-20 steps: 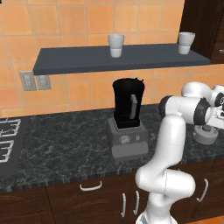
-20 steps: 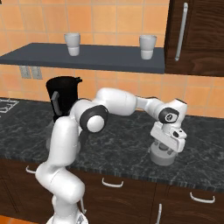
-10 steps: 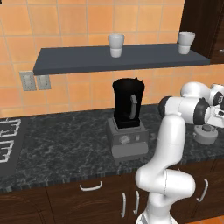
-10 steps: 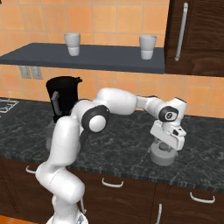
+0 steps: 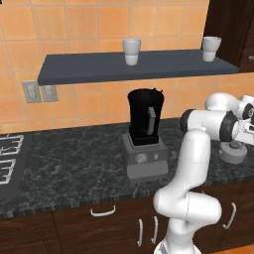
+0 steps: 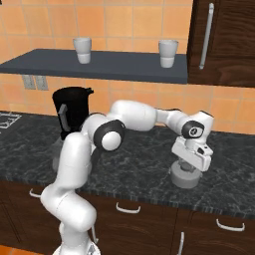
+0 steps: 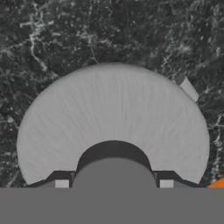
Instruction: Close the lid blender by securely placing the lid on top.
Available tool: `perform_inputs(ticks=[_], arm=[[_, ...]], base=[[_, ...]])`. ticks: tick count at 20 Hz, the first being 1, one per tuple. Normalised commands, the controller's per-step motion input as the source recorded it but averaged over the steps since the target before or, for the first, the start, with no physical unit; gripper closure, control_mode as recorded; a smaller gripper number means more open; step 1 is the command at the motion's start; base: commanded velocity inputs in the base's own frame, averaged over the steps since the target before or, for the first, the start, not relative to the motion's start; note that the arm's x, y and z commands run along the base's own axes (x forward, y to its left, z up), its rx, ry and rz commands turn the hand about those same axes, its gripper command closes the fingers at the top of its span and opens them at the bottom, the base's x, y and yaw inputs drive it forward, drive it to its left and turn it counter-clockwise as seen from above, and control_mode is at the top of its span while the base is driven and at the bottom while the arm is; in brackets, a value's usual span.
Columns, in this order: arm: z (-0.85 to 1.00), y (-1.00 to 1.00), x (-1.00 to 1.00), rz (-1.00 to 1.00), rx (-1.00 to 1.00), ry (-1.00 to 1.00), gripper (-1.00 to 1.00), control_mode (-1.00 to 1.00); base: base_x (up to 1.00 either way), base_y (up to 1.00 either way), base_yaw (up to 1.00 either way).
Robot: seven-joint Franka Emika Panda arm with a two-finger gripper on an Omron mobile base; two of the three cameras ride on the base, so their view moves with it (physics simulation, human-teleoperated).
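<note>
Lid (image 6: 185,178) lies flat on surface (image 6: 139,164), well right of blender (image 5: 145,133). Tool (image 6: 188,167) directly above it; fingers probably either side of knob, grip state you cannot tell. Lid looks light, stiff, smooth; take knob, squeeze firmly.

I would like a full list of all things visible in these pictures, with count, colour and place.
lid: 1, light grey, flat on the counter right of the blender, under the gripper
blender: 1, black jar on grey base, on the counter, mouth open
cups: 2, white, on the shelf
shelf: 1, dark grey, on the wall
counter: 1, black speckled
wall outlets: 2, grey, on the orange tiles
stove: 1, at far left
gripper: 1, around the lid's knob
</note>
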Motion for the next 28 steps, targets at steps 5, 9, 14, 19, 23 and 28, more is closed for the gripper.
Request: perform_inputs(ticks=[5,9,14,19,23,28], arm=[[0.56,0.00,-0.29,0.00,0.00,-0.08,1.00,-1.00],[1.00,0.26,-0.52,0.00,0.00,-0.30,1.00,-1.00],[1.00,0.37,-0.39,0.00,0.00,-0.35,1.00,-1.00],[1.00,0.55,-0.09,0.00,-0.03,-0.31,1.00,-1.00],[1.00,0.77,0.00,0.00,-0.09,-0.24,1.00,-1.00],[1.00,0.98,0.00,0.00,-0.04,-0.08,1.00,-1.00]], base=[[0.00,0.00,0.00],[0.00,0.00,0.00],[0.00,0.00,0.00],[0.00,0.00,0.00],[0.00,0.00,0.00],[0.00,0.00,0.00]])
